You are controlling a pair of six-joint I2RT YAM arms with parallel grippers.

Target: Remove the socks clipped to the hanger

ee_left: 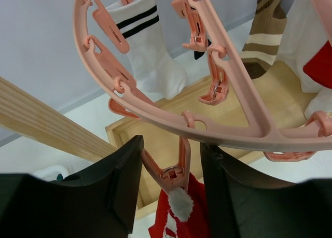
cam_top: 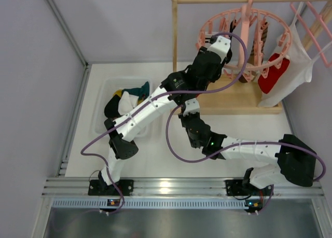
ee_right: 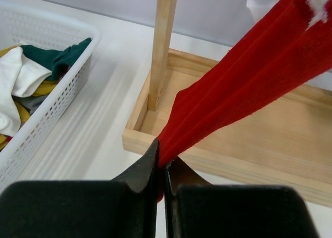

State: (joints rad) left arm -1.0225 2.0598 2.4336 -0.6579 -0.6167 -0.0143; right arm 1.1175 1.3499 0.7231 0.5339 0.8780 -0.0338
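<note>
right wrist view: right gripper [ee_right: 162,168] pinches the taut, ribbed red sock [ee_right: 249,77]. left wrist view: left gripper [ee_left: 170,165] spread astride its clip [ee_left: 175,171] under the round pink plastic hanger [ee_left: 233,119].

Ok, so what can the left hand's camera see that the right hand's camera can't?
Only the left wrist view shows the pink hanger, a white sock with black stripes, a brown striped sock, and the left gripper open around a clip. Only the right wrist view shows more than a corner of the white basket of loose socks and the right gripper pinching the red sock. Both show that red sock and the wooden stand.
</note>
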